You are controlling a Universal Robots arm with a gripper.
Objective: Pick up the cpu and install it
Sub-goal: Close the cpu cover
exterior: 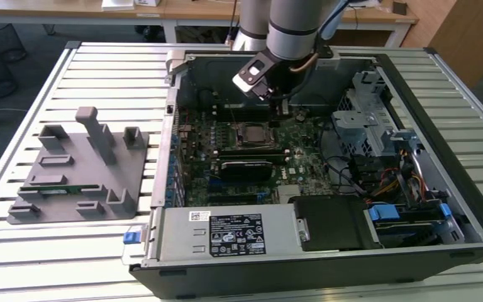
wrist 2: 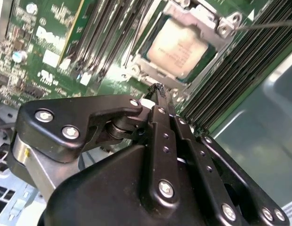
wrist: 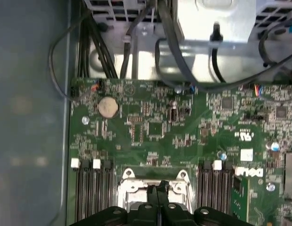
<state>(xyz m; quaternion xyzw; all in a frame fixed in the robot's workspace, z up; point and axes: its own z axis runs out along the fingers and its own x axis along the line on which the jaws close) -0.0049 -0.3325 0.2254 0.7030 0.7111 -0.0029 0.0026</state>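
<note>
Silver square cpu (wrist 2: 179, 47) sits in grey metal socket frame (wrist 2: 216, 21); install seems unfinished.
Black claw (wrist 2: 158, 89), clenched and empty, hovers near that frame.

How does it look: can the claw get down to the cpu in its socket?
Probably yes. The shut claw hangs close over the cpu, whose silver top lies bare, with nothing between them. A metal frame rims its edges, so gripping its sides looks doubtful.
</note>
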